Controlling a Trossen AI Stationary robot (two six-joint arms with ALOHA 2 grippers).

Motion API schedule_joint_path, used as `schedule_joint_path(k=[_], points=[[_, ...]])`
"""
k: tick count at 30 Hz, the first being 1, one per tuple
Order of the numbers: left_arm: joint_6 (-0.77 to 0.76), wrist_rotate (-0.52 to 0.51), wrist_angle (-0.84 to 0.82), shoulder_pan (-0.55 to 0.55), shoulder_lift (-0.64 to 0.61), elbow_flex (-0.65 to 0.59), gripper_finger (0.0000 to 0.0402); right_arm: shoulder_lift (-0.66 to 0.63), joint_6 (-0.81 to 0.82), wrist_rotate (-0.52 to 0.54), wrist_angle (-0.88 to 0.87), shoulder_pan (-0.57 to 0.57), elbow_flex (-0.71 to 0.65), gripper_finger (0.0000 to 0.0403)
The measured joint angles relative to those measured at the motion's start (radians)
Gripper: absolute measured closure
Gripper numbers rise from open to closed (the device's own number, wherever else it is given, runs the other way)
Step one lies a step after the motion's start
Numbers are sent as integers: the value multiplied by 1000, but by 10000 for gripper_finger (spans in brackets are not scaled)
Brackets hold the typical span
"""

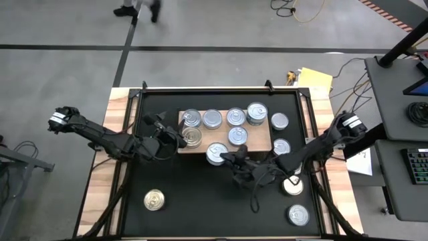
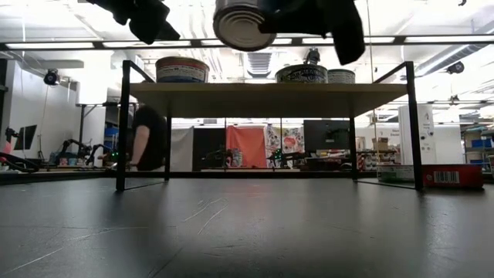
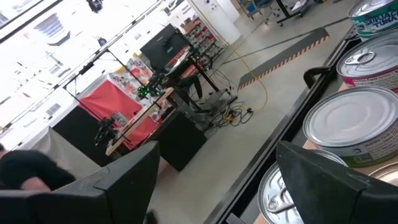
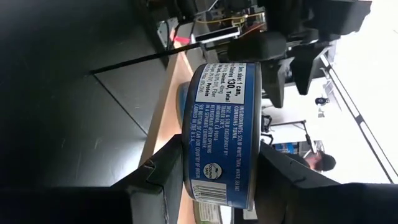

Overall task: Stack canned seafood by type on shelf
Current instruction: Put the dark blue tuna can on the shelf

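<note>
One tin [image 4: 221,134] is pinched in your right hand [image 1: 231,161] at the shelf's [image 1: 257,142] front edge; your left hand [image 1: 175,137] is spread at its left end.

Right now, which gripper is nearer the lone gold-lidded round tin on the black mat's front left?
Left. The left gripper sits at the light-wood shelf's left end, above the gold-lidded tin; the right gripper, holding a blue-labelled tin, is farther right.
</note>
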Motion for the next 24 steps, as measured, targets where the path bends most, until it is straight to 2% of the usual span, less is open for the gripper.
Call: schedule_joint_path(k=[10,19,24], points=[[-9,8,-1,0,2,0,96,76,35,12,-3,-20,37,264],[-14,9,0,0,2,0,96,82,93,33,-12,-65,34,254],[-24,9,0,0,3,0,96,83,104,7,-41,-87,33,257]])
